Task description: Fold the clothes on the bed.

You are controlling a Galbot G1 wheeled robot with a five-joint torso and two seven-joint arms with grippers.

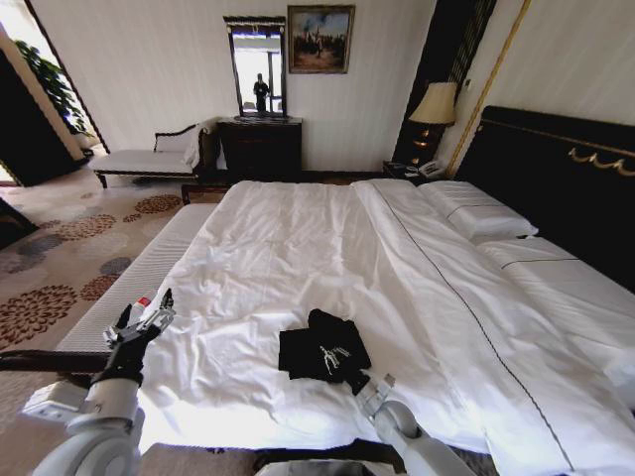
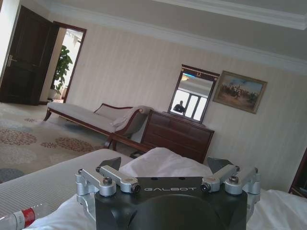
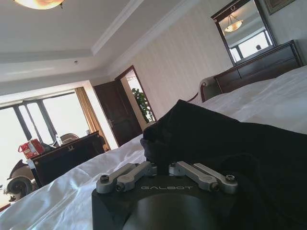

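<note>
Your small black soft-fabric T-shirt (image 1: 322, 347) lies bunched on the white duvet (image 1: 298, 248) near the bed's closest side. Your right gripper (image 1: 357, 380) is pinched shut at its hem; pulling could drag the folds. Your left gripper (image 1: 149, 312) hovers spread, empty.

One bed (image 1: 298, 248) with one white duvet (image 1: 417, 297) — and one black T-shirt (image 1: 319, 349) on it, toward six o'clock. Two pillows (image 1: 476, 213) at about two o'clock. Two grippers: the left gripper (image 1: 145, 315) at eight o'clock, the right gripper (image 1: 359, 378) at six. Beyond the bed — one chaise bench (image 1: 149, 159), one dresser (image 1: 260, 147), one mirror (image 1: 258, 67), one painting (image 1: 319, 40), one lamp (image 1: 435, 104).
</note>
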